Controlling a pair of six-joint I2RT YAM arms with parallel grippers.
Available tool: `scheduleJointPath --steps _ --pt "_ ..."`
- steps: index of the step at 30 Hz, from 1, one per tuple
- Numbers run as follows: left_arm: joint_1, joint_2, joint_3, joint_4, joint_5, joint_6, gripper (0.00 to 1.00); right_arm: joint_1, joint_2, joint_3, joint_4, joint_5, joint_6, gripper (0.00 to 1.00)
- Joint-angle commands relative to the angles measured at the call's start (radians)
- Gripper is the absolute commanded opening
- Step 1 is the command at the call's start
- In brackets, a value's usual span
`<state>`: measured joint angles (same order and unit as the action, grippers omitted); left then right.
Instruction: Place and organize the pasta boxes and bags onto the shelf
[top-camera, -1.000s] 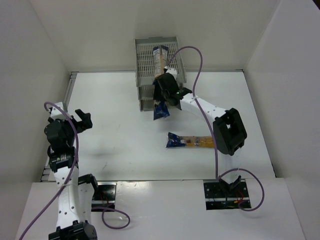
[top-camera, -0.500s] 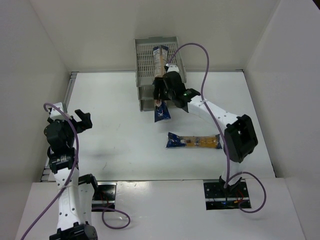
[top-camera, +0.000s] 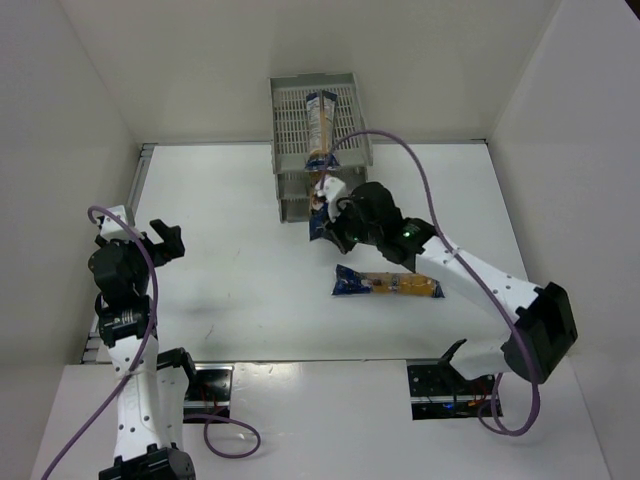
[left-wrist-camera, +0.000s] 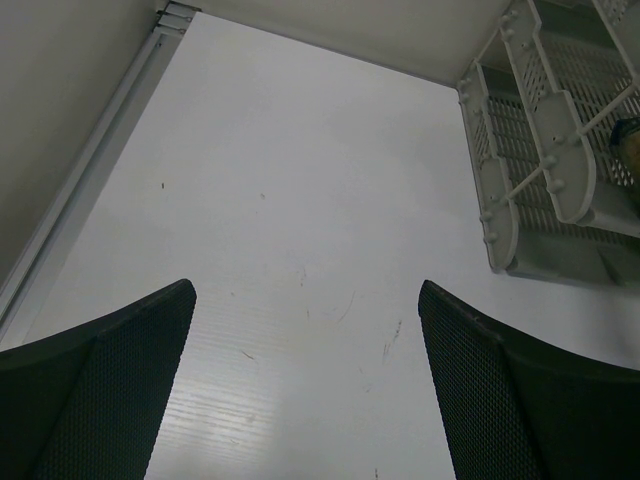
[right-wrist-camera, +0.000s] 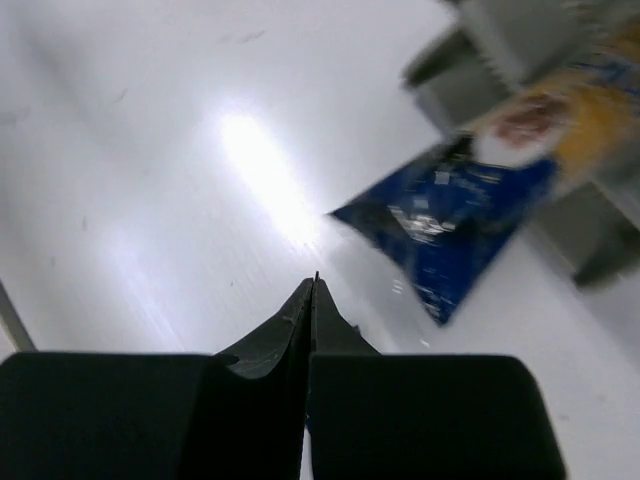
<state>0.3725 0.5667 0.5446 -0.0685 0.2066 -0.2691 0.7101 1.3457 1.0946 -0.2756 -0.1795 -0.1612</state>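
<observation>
The shelf (top-camera: 300, 110) is a grey three-tier rack at the back of the table. One pasta pack (top-camera: 322, 118) lies on its top tray. A second pack (top-camera: 320, 222) hangs out of a lower tier, its dark blue end (right-wrist-camera: 450, 225) sticking out above the table. A third pack (top-camera: 388, 285) lies flat on the table in front. My right gripper (top-camera: 333, 232) (right-wrist-camera: 313, 285) is shut with nothing in it, just beside the hanging blue end. My left gripper (top-camera: 165, 243) (left-wrist-camera: 305, 295) stands open and empty at the far left.
White walls close in the table on the left, back and right. A metal rail (left-wrist-camera: 90, 180) runs along the left edge. The shelf (left-wrist-camera: 530, 170) shows at the upper right of the left wrist view. The right arm's purple cable (top-camera: 400, 145) arcs over the shelf's right side.
The right arm has drawn back from the shelf toward the near side and its jaws have closed empty. The hanging pack stays at the lower tier. The left arm has not moved.
</observation>
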Motion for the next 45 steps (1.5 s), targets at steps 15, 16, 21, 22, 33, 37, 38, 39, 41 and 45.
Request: scheduleJointPath --steps 15,16,21,22,33,37,38,39,41,45 --pt "0.006 -0.001 -0.011 0.053 0.008 -0.019 0.99 0.068 0.364 0.073 0.370 0.340 -0.523 0.00" --pt "0.006 -0.001 -0.011 0.053 0.008 -0.019 0.99 0.055 0.383 0.089 0.430 0.366 -0.537 0.00" --pt "0.006 -0.001 -0.011 0.053 0.008 -0.019 0.99 0.042 0.448 0.188 0.619 0.416 -0.548 0.00" --pt "0.006 -0.001 -0.011 0.053 0.008 -0.019 0.99 0.042 0.473 0.226 0.619 0.416 -0.531 0.00" --pt "0.006 -0.030 -0.011 0.053 -0.001 -0.019 0.99 0.077 0.315 0.122 0.524 0.355 -0.601 0.00" --pt "0.006 -0.039 -0.011 0.053 -0.001 -0.019 0.99 0.135 0.150 0.080 0.304 0.172 -0.563 0.08" --pt "0.006 -0.039 -0.011 0.053 -0.001 -0.019 0.99 0.135 0.121 0.080 0.198 0.120 -0.554 0.16" --pt "0.006 -0.039 -0.011 0.053 -0.001 -0.019 0.99 0.135 0.097 0.071 0.150 0.060 -0.535 0.27" --pt "0.006 -0.039 -0.011 0.053 -0.001 -0.019 0.99 0.135 0.069 0.061 0.038 0.049 -0.498 0.84" --pt "0.006 -0.039 -0.011 0.053 0.008 -0.019 0.99 0.089 0.023 -0.062 -0.244 0.095 -0.616 1.00"
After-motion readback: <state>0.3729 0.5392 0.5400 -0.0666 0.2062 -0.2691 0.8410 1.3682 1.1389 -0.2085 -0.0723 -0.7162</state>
